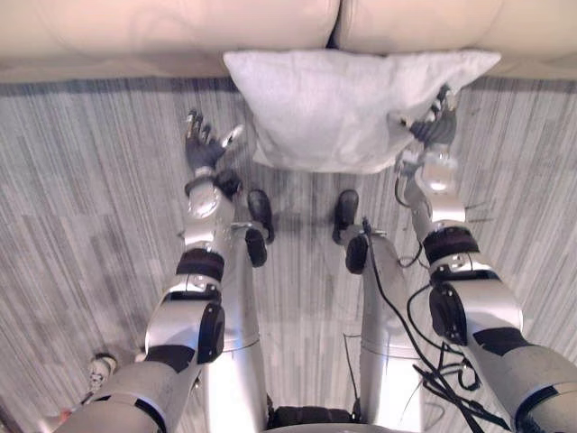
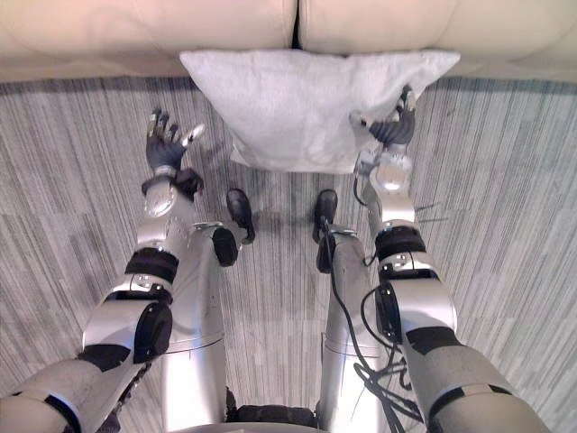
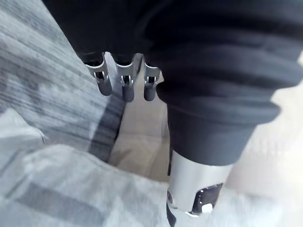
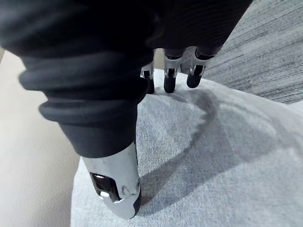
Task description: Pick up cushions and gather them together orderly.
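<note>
A grey cushion [image 1: 343, 108] is lying on the floor [image 1: 81, 198], its top edge resting against the sofa [image 1: 180, 36]. The likely risk is that a lift from one side leaves the soft cushion sagging and slipping free, since neither hand is gripping it. The right hand [image 1: 435, 129] is reaching over the cushion's right edge, fingers [image 4: 169, 80] loosely spread, tips at the fabric. The left hand [image 1: 203, 149] is hovering open near the cushion's left edge, holding nothing.
</note>
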### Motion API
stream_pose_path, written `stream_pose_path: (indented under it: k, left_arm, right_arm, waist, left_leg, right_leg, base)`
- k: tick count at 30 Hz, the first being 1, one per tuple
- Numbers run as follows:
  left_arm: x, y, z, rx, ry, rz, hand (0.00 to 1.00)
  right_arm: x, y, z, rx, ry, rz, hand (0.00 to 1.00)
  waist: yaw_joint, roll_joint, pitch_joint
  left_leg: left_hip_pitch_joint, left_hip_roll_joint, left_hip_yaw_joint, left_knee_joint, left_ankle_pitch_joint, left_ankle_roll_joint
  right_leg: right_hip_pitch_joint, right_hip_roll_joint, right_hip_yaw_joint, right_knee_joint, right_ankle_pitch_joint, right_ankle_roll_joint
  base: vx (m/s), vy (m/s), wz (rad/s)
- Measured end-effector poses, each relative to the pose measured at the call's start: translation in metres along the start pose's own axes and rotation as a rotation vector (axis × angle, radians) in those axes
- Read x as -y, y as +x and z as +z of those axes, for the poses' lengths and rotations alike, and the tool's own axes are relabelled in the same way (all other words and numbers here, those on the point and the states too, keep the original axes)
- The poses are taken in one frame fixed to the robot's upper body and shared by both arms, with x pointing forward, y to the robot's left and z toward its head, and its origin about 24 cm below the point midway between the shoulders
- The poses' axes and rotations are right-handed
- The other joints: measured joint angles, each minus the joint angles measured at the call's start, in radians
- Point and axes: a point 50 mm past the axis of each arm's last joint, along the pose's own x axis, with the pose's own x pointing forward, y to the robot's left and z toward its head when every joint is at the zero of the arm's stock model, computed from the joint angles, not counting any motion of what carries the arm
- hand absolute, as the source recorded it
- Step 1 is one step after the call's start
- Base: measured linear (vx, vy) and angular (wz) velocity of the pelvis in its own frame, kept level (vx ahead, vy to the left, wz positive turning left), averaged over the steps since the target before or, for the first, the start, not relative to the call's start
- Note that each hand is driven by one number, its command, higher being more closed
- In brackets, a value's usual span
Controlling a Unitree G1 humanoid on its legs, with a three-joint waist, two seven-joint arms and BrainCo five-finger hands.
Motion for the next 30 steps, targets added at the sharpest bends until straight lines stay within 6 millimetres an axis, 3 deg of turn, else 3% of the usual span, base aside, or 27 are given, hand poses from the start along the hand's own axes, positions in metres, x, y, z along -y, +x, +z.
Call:
stream_pose_path:
  k: [1, 6, 10, 16, 19, 24, 27, 30]
  left_arm:
    - [0.012, 0.002, 0.009, 0.029, 0.002, -0.034, 1.00]
    - [0.052, 0.001, 0.024, 0.077, 0.001, -0.106, 1.00]
    - [0.041, 0.004, 0.027, 0.089, 0.021, -0.051, 1.00]
    - [0.036, -0.003, 0.033, 0.129, 0.009, -0.030, 1.00]
    - [0.026, -0.016, 0.032, 0.169, 0.015, -0.015, 1.00]
    - [0.015, -0.043, 0.024, 0.216, 0.046, -0.027, 1.00]
    - [0.000, -0.075, -0.002, 0.168, 0.066, -0.016, 1.00]
    - [-0.014, -0.098, -0.015, 0.137, 0.045, 0.016, 1.00]
  right_arm:
    - [-0.005, 0.002, 0.009, 0.016, 0.026, -0.011, 1.00]
    - [-0.021, 0.001, 0.022, 0.027, 0.103, -0.019, 1.00]
    - [-0.031, -0.007, 0.028, 0.070, 0.113, 0.025, 1.00]
    - [-0.036, -0.033, 0.016, 0.107, 0.133, 0.088, 1.00]
    - [-0.041, -0.058, -0.003, 0.088, 0.141, 0.143, 1.00]
    - [-0.032, -0.095, -0.017, 0.100, 0.187, 0.184, 1.00]
    - [-0.018, -0.129, -0.040, 0.057, 0.166, 0.199, 1.00]
    - [-0.009, -0.155, -0.044, 0.062, 0.165, 0.239, 1.00]
  waist:
    - [-0.002, 0.000, 0.000]
    - [-0.010, 0.001, 0.001]
    - [-0.028, 0.001, 0.001]
    - [-0.032, 0.002, -0.001]
    - [-0.031, 0.002, -0.002]
    - [-0.028, 0.001, -0.005]
    - [-0.028, 0.001, -0.105]
    - [-0.028, 0.000, -0.115]
  left_leg:
    - [-0.023, 0.001, 0.000, -0.002, 0.003, -0.003]
    - [-0.047, 0.005, 0.003, -0.009, 0.014, -0.002]
    - [-0.047, 0.014, 0.008, -0.002, 0.014, -0.002]
    - [-0.021, 0.039, 0.015, 0.021, 0.013, -0.002]
    - [0.091, 0.059, 0.019, -0.014, 0.016, -0.009]
    - [0.350, 0.058, 0.043, -0.153, 0.027, -0.039]
    - [0.508, 0.055, 0.055, -0.257, 0.038, -0.049]
    - [0.688, 0.042, 0.073, -0.337, 0.043, -0.051]
  right_leg:
    - [-0.022, 0.001, 0.000, -0.005, 0.008, -0.006]
    - [-0.048, 0.003, -0.001, -0.013, 0.019, -0.015]
    - [-0.049, 0.009, 0.000, -0.010, 0.019, -0.014]
    - [-0.034, 0.026, 0.002, 0.010, 0.020, -0.016]
    - [0.074, 0.048, 0.003, -0.031, 0.033, -0.035]
    - [0.328, 0.053, -0.007, -0.179, 0.057, -0.034]
    - [0.496, 0.051, -0.029, -0.301, 0.071, -0.030]
    - [0.669, 0.049, -0.028, -0.380, 0.078, -0.040]
  base:
    - [-0.07, 0.017, -0.07]
    - [-0.02, 0.015, -0.03]
    - [0.00, 0.032, -0.06]
    - [-0.03, 0.017, -0.07]
    - [-0.06, -0.013, -0.13]
    - [-0.03, -0.030, -0.03]
    - [0.08, -0.004, -0.01]
    - [0.19, 0.027, 0.06]
